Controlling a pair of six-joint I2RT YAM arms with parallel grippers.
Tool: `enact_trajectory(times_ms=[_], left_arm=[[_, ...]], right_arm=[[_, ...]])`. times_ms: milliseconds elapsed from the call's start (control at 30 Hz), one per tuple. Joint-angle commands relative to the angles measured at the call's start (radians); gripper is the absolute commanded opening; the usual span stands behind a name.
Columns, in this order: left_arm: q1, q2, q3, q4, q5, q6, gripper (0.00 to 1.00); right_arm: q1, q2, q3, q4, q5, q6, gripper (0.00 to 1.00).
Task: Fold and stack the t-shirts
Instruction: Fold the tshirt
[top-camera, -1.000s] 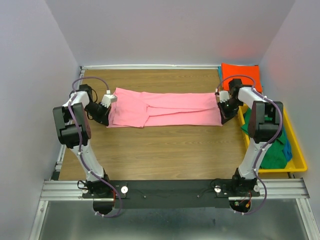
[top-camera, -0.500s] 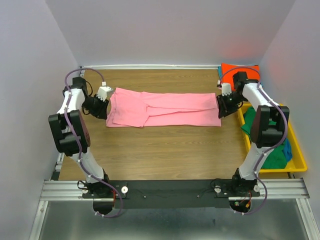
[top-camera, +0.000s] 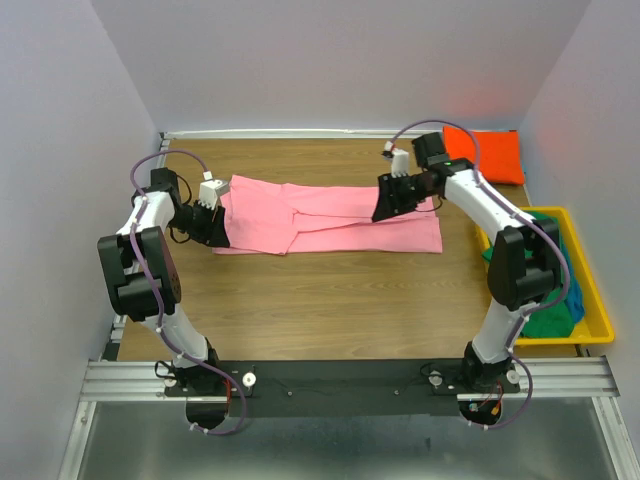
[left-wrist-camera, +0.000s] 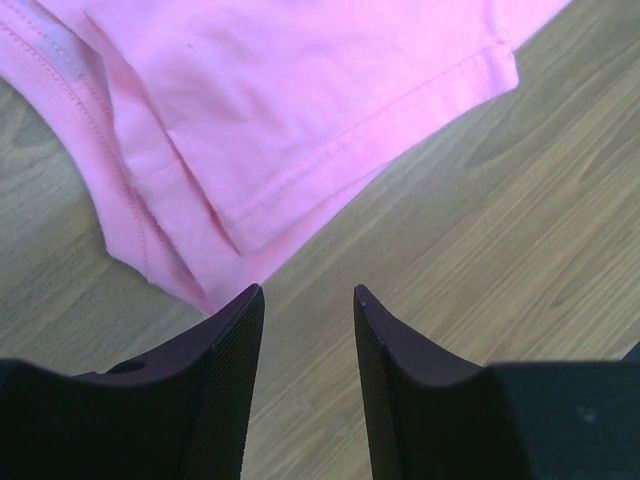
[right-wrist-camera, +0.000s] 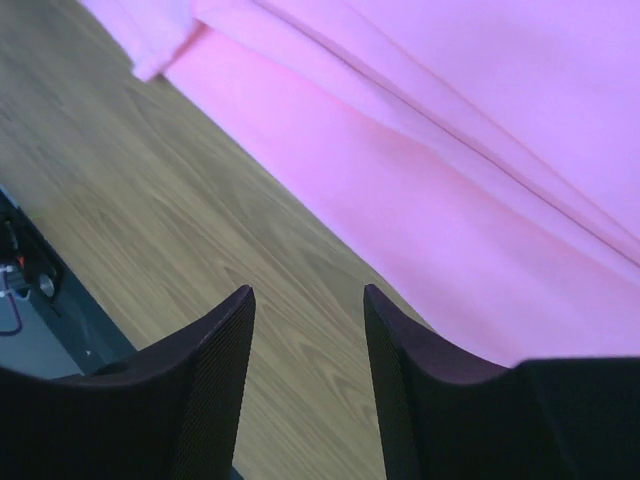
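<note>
A pink t-shirt lies folded into a long band across the middle of the table. My left gripper hovers at its left end, open and holding nothing. In the left wrist view the gripper stands over bare wood, just short of the pink t-shirt's hemmed corner. My right gripper hangs open above the shirt's right half. The right wrist view has the gripper over wood beside the layered edge of the pink t-shirt. An orange t-shirt lies folded at the back right corner.
A yellow bin stands along the right edge, with a green t-shirt and a blue one bunched inside. Grey walls close in the table on the left, back and right. Bare wood runs between the pink shirt and the arms' bases.
Both grippers have opened and let go of the pink shirt's ends. The right gripper has swung left, from the shirt's right end to over its right half. The left gripper shifted slightly.
</note>
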Motion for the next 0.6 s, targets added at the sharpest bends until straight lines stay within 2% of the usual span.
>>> enact_trajectory(times_ms=[0, 133, 367, 467, 567], left_arm=[[-0.004, 0.03, -0.008, 0.113, 0.036, -0.106, 0.51], [-0.007, 0.079, 0.0, 0.157, 0.024, -0.155, 0.51], [-0.013, 0.127, 0.011, 0.174, -0.005, -0.178, 0.47], [-0.015, 0.138, 0.004, 0.177, -0.015, -0.175, 0.43], [-0.019, 0.135, 0.006, 0.168, -0.008, -0.172, 0.34]], right_arm=[[0.129, 0.081, 0.036, 0.187, -0.039, 0.174, 0.56], [0.243, 0.179, 0.106, 0.212, -0.051, 0.21, 0.56], [0.283, 0.257, 0.129, 0.215, 0.018, 0.19, 0.54], [0.283, 0.269, 0.111, 0.215, 0.068, 0.178, 0.53], [0.283, 0.282, 0.092, 0.213, 0.131, 0.161, 0.52]])
